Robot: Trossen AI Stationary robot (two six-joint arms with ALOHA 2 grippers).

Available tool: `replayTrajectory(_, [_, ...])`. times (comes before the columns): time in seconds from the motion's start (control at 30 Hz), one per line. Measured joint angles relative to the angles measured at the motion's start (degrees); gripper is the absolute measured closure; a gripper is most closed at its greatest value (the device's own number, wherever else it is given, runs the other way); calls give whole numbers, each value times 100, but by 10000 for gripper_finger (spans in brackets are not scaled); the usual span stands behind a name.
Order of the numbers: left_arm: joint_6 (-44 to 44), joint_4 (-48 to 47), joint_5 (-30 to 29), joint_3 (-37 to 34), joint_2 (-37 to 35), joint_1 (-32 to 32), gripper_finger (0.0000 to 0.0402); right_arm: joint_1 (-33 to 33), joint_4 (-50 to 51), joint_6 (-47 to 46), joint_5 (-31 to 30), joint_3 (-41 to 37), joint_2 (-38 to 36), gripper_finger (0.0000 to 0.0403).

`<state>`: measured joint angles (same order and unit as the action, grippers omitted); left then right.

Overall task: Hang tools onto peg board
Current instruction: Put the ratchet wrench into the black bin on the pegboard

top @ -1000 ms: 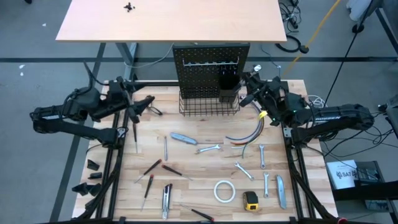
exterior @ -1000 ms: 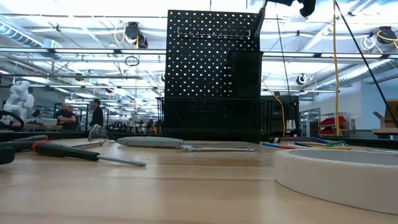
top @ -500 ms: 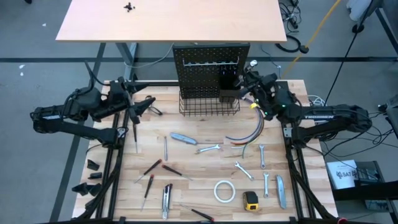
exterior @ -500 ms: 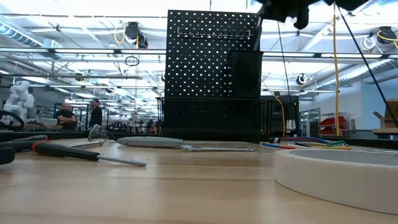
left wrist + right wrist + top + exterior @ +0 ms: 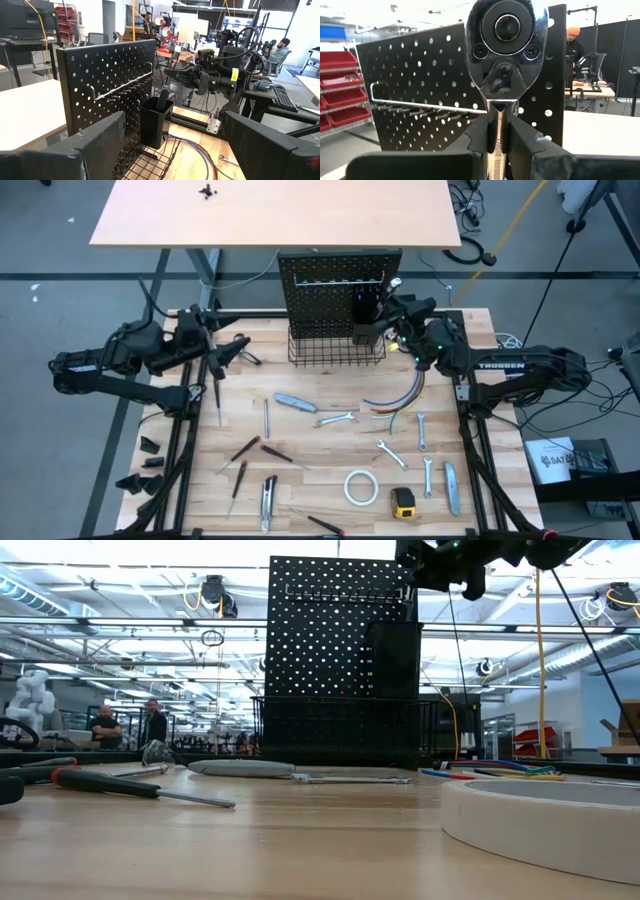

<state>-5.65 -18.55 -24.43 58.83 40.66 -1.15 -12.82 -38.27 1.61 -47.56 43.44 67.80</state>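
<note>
Silver ratchet (image 5: pixel 503 50) in right gripper (image 5: pixel 501 135), near peg board (image 5: pixel 420 90)

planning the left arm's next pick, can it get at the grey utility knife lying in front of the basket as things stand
Probably yes. The left gripper is open and empty by the board's left side, and the utility knife lies flat on bare table with nothing between them. The right gripper holds the ratchet up at the peg board.

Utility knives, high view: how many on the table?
3. First utility knife mid-table, in front of the basket; second knife near the front edge, left of the tape roll; third knife front right. None obviously hidden.
</note>
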Motion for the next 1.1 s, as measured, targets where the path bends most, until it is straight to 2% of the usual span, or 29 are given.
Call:
replayTrajectory(0.63, [6,-35,-2,0,0,-2,66,0,1146,-287,-56,0,49,364])
replayTrajectory(0.9, [7,-62,-2,0,0,0,66,2,1299,-325,-17,0,49,361])
replayTrajectory(1.1, [7,-59,-2,1,0,-2,66,4,1370,-306,-9,2,56,256])
